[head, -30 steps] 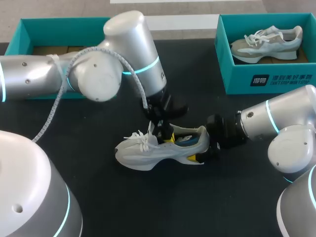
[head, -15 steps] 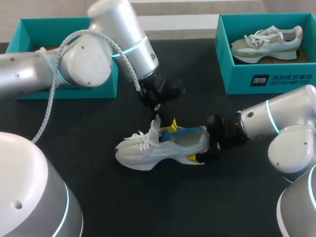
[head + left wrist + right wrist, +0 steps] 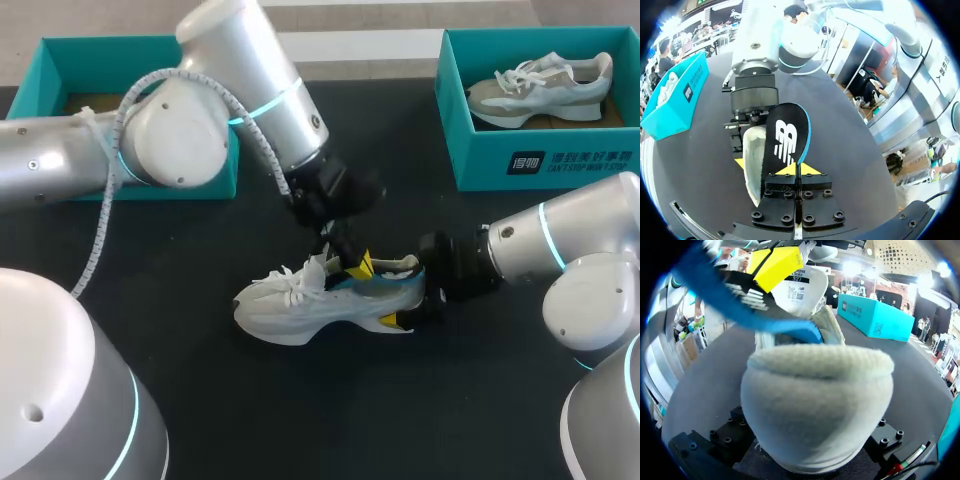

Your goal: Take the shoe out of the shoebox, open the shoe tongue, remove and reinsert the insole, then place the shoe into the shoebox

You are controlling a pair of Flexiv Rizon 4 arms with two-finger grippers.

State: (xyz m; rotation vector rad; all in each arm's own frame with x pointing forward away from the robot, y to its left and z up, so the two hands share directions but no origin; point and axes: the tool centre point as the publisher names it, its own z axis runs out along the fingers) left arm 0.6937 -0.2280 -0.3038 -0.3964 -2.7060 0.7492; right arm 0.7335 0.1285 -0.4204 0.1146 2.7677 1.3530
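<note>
A white sneaker (image 3: 300,300) lies on its sole on the black table, toe to the left. My right gripper (image 3: 406,296) is shut around its heel, and that fleecy heel (image 3: 815,410) fills the right wrist view. Just above the shoe's opening, my left gripper (image 3: 352,266) is shut on the middle of the black, blue-edged insole (image 3: 378,278). In the left wrist view the insole (image 3: 787,140) sticks out ahead of the pinched yellow tips (image 3: 796,170), slanting over the shoe (image 3: 754,160). The right wrist view shows the insole (image 3: 740,305) above the heel.
An open teal shoebox (image 3: 130,180) stands at the back left behind my left arm. A second teal shoebox (image 3: 540,165) at the back right holds another sneaker (image 3: 540,88). Bare black table lies in front of the shoe.
My left gripper came up out of the shoe with the insole's middle, then shifted a little toward the heel. The right gripper and the shoe stayed put.
</note>
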